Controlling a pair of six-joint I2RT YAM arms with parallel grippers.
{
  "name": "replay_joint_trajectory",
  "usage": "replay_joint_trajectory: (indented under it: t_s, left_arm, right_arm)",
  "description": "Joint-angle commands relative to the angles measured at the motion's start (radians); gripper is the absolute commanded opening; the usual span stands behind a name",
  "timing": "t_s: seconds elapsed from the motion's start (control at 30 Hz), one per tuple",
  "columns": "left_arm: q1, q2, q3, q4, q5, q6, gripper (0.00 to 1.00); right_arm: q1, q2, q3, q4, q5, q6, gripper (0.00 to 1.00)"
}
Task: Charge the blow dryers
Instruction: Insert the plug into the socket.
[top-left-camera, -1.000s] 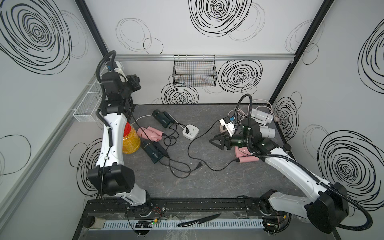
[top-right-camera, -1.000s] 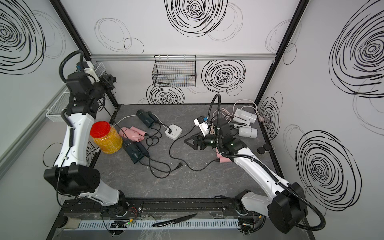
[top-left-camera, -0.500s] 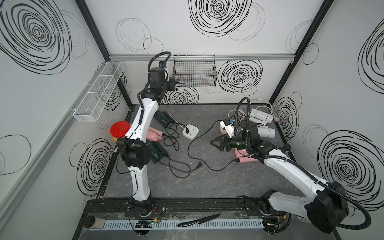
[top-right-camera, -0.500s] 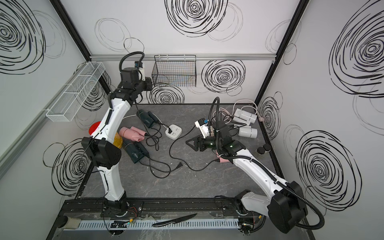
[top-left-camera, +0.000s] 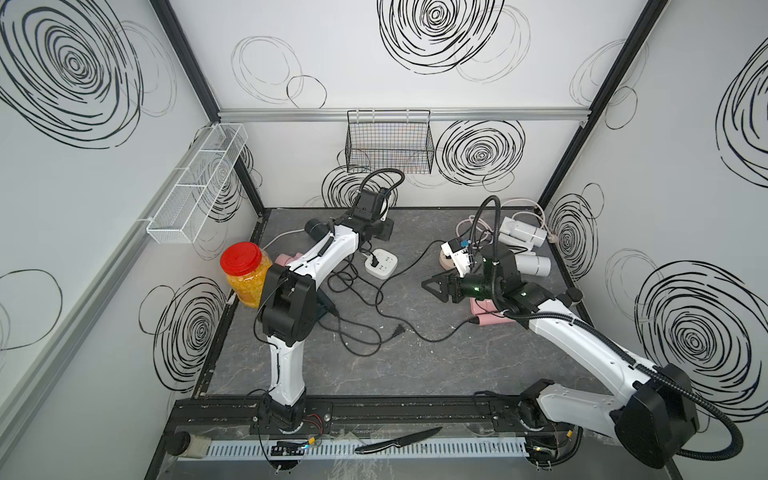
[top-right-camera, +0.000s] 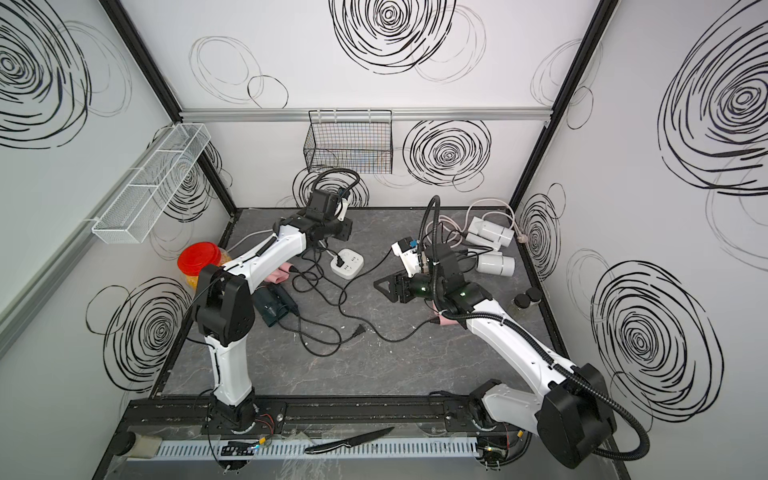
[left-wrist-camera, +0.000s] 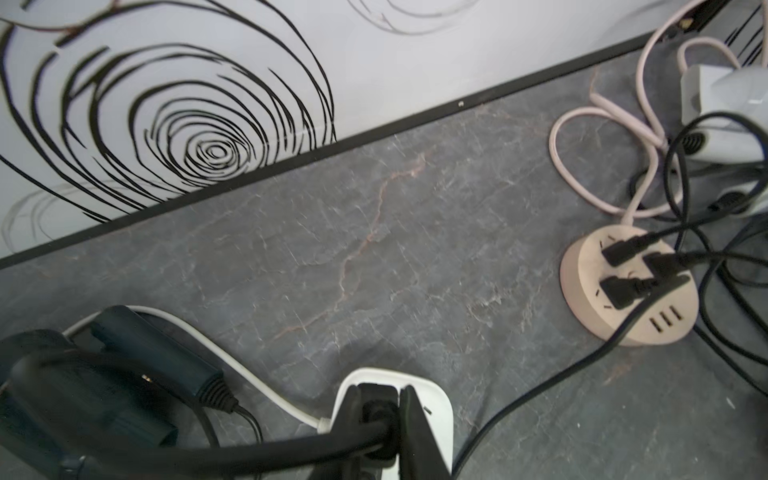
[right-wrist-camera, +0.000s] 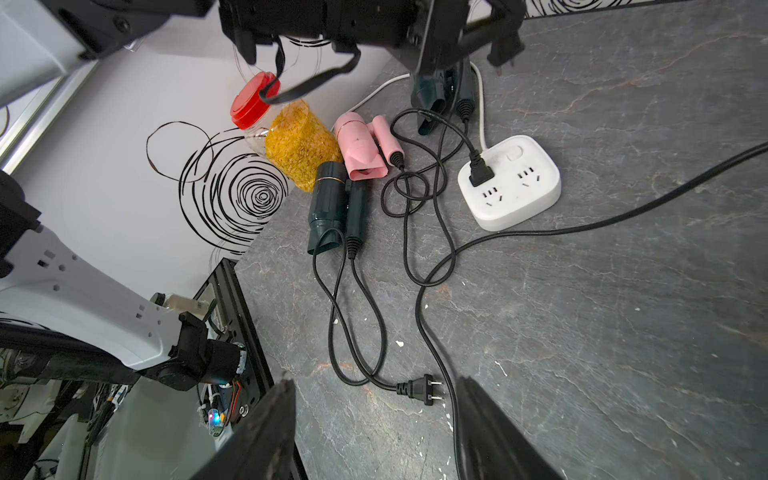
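Right wrist view: a dark teal blow dryer (right-wrist-camera: 328, 208) lies on the grey worktop (right-wrist-camera: 623, 291). Its handle is folded flat beside its short round barrel, and it has a thin gold ring near one end.
Its cord: black, looping over the worktop to a loose plug (right-wrist-camera: 419, 388) with two flat pins.
Pink blow dryer (right-wrist-camera: 359, 145): folded too, just beside a jar (right-wrist-camera: 291, 141) with a red lid and yellow bits inside.
Second dark blow dryer (right-wrist-camera: 440, 91): partly hidden under my left arm.
My right gripper (right-wrist-camera: 374, 382): jaws apart, holding nothing, above the loose plug.
My left gripper (left-wrist-camera: 380, 399): jaws clamped on a black plug (right-wrist-camera: 502, 49), up in the air close to the white power strip (right-wrist-camera: 509, 180).
White power strip: one black plug sits in it.
Top views: two white blow dryers (top-left-camera: 519, 232) (top-left-camera: 534, 264) lie in the far right corner.
Round beige hub (left-wrist-camera: 627, 286): near the white ones, with three black plugs in it.
Other pink blow dryer (top-left-camera: 490, 313): mostly hidden under my right arm.
Writing: too small for me to read.
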Motion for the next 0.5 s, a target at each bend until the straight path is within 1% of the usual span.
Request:
replay_joint_trajectory:
  t_s: [0.0, 0.17, 0.3, 0.37, 0.47]
  left_arm:
    - [-0.022, -0.052, -0.064, 0.11, -0.014, -0.018, 0.06]
    - [-0.051, -0.024, -0.101, 0.158, -0.061, -0.041, 0.05]
    - [-0.06, -0.033, -0.166, 0.234, -0.092, -0.075, 0.05]
    - [-0.055, -0.042, -0.214, 0.28, -0.074, -0.098, 0.05]
    - [-0.045, -0.045, -0.265, 0.348, -0.015, -0.127, 0.06]
  right_arm:
    - [0.003, -0.02, -0.016, 0.017, 0.009, 0.017, 0.64]
    - [0.003, -0.026, -0.021, 0.013, 0.011, 0.021, 0.64]
    - [0.002, -0.038, -0.033, 0.003, 0.028, 0.017, 0.63]
    - [0.003, -0.042, -0.039, 0.005, 0.028, 0.019, 0.63]
    - [0.0, -0.042, -0.043, 0.007, 0.03, 0.018, 0.63]
